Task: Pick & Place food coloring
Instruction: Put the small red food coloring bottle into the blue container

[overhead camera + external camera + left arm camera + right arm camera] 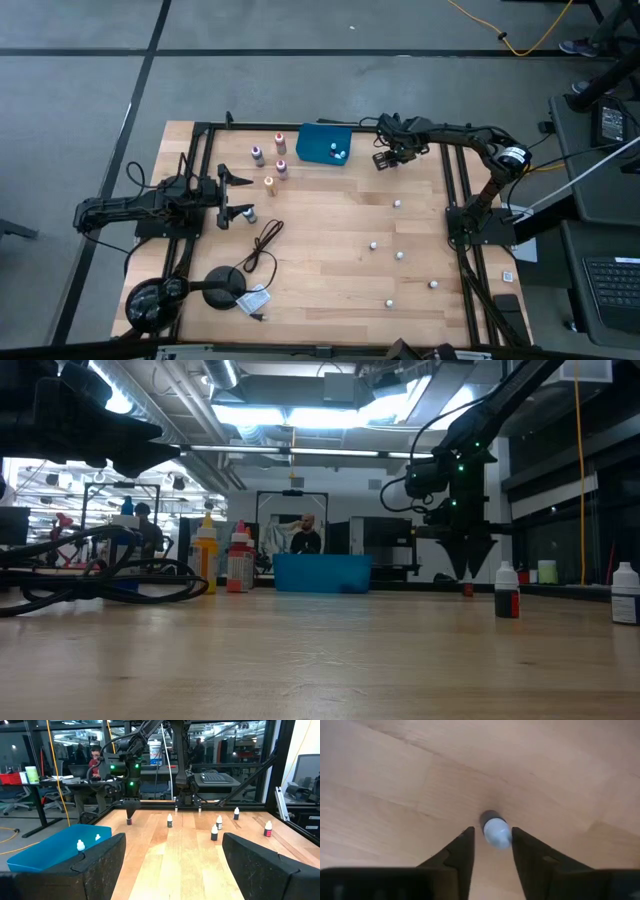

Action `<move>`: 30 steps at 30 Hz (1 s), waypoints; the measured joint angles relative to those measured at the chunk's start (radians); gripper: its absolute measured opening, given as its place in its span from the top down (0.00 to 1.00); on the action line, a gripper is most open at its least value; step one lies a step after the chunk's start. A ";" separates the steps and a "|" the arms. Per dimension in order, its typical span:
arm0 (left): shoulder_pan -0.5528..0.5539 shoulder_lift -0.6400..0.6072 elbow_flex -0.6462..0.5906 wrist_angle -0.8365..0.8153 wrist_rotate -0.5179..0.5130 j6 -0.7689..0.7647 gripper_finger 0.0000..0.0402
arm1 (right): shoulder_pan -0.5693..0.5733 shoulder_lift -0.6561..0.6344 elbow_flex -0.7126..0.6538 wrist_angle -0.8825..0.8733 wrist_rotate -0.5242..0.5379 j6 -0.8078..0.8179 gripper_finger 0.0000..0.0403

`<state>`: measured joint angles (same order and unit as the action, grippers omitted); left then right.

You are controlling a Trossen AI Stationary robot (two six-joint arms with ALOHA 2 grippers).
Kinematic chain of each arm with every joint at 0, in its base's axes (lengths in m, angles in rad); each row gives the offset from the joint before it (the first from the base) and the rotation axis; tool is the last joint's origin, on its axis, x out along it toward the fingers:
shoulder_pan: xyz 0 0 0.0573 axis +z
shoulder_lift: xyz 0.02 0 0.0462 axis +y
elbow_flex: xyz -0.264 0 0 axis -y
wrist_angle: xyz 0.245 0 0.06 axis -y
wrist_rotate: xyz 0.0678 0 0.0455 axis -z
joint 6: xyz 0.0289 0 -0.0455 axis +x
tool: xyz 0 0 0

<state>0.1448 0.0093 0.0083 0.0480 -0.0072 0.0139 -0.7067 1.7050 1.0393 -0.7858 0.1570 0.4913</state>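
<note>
A small food coloring bottle [495, 831] with a pale cap and dark red body [129, 821] stands near the table's far edge, just right of the teal tray [316, 138]. My right gripper [385, 160] points down over it, closing on its cap. Two bottles [336, 154] lie in the tray. Several coloured bottles [268, 160] stand to the tray's left. Several white-capped ones [398, 254] are scattered over the right half of the table. My left gripper [235, 196] waits open at the left edge, pointing level. My right gripper has the bottle's pale cap [504, 836] between its two fingers, which come from above, pointing down. One fingertip [516, 835] lies against the cap; the other stands very close to it. The bottle is upright with its base at the table top [467, 591].
A black cable [265, 245] coils on the near left part of the table, beside a round black stand [228, 285]. A black frame [455, 180] runs along the table's edges. In the low view two bottles [507, 592] stand nearer than the gripper.
</note>
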 joint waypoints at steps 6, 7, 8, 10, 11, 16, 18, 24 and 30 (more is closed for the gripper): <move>0.000 0.000 0.000 0.000 0.000 0.000 0.18 | 0.001 0.000 0.001 0.016 0.007 -0.031 0.84; 0.000 0.000 0.000 0.000 0.000 0.000 0.18 | 0.005 0.000 0.005 0.014 0.007 -0.042 0.86; 0.000 0.000 0.000 0.000 0.000 0.000 0.18 | 0.009 0.001 0.011 0.014 0.007 -0.056 0.87; 0.000 0.000 0.000 0.000 0.000 0.000 0.18 | 0.022 0.002 0.036 0.002 0.008 -0.083 0.87; 0.000 0.000 0.000 0.000 0.000 0.000 0.19 | 0.030 0.002 0.056 -0.012 0.009 -0.098 0.87; 0.000 0.000 0.000 0.000 0.000 0.000 0.18 | 0.066 0.002 0.191 -0.114 0.008 -0.161 0.83; 0.000 0.000 0.000 0.000 0.000 0.000 0.18 | 0.078 0.002 0.254 -0.152 0.007 -0.189 0.83; 0.000 0.000 0.000 0.000 0.000 0.000 0.18 | 0.112 0.016 0.449 -0.215 0.008 -0.263 0.87; 0.000 0.000 0.000 0.000 0.000 0.000 0.19 | 0.133 0.108 0.656 -0.272 0.008 -0.309 0.85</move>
<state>0.1448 0.0092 0.0084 0.0481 -0.0071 0.0137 -0.5737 1.8127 1.6949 -1.0580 0.1646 0.1826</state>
